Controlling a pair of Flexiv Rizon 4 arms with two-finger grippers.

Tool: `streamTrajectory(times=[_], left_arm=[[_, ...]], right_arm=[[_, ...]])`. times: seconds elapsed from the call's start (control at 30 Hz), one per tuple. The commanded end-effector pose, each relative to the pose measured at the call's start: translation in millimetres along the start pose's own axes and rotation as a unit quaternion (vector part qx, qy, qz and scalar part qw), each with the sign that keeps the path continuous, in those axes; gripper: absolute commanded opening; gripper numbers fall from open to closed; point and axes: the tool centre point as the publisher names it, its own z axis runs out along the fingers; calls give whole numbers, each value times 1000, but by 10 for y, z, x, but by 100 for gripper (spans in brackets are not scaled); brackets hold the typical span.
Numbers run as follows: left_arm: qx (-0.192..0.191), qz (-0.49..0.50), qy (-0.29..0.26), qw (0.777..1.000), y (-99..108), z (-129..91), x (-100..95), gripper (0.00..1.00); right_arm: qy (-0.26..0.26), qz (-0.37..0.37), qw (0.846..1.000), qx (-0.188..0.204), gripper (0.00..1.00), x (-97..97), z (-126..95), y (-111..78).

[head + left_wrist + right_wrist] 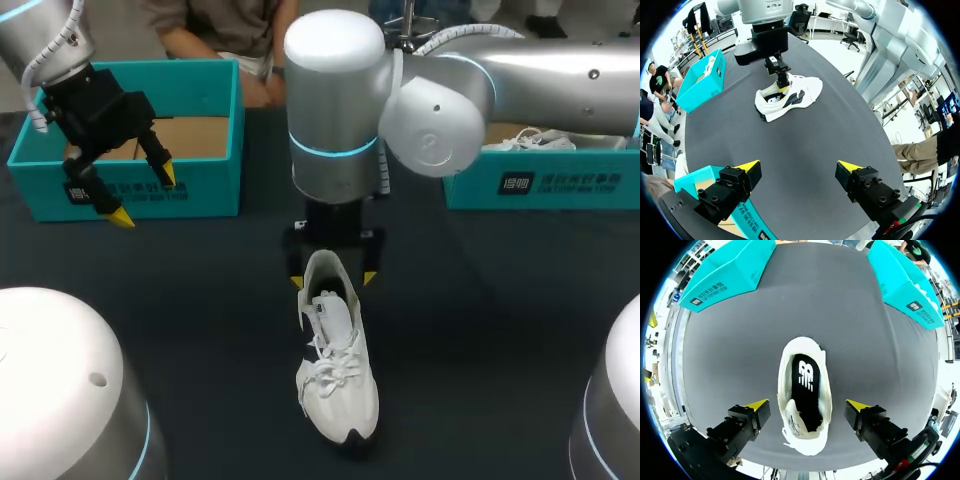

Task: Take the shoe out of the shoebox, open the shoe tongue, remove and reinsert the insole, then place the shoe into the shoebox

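Note:
A white shoe lies on the dark table, toe toward me and laces tied. In the right wrist view the shoe shows its mouth, with a black insole inside. My right gripper hangs open over the heel. Its fingertips stand either side of the shoe, apart from it. My left gripper is open and empty above the front wall of the left teal shoebox. From the left wrist, the shoe lies far ahead of the left gripper.
The left shoebox is open with brown card inside. A second teal shoebox at the back right holds another white shoe. My right arm's thick links hang over the table's middle.

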Motion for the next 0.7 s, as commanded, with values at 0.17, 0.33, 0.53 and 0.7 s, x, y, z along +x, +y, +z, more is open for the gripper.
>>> streamTrajectory(times=[0.17, 0.33, 0.53, 0.7], left_arm=[[-1, 0, 0, 1000, 4, 3, 2, 100], [-1, 0, 0, 1000, 4, 3, 2, 100], [-1, 0, 0, 1000, 4, 3, 2, 100], [-1, 0, 0, 1000, 4, 3, 2, 100]], right_arm=[[-6, 14, 999, -34, 100, -118, -536, -190], [-1, 17, 999, -34, 100, -94, -616, -262], [6, 20, 999, -29, 83, -68, -632, -382], [12, 25, 999, -18, 42, -62, -598, -504]])
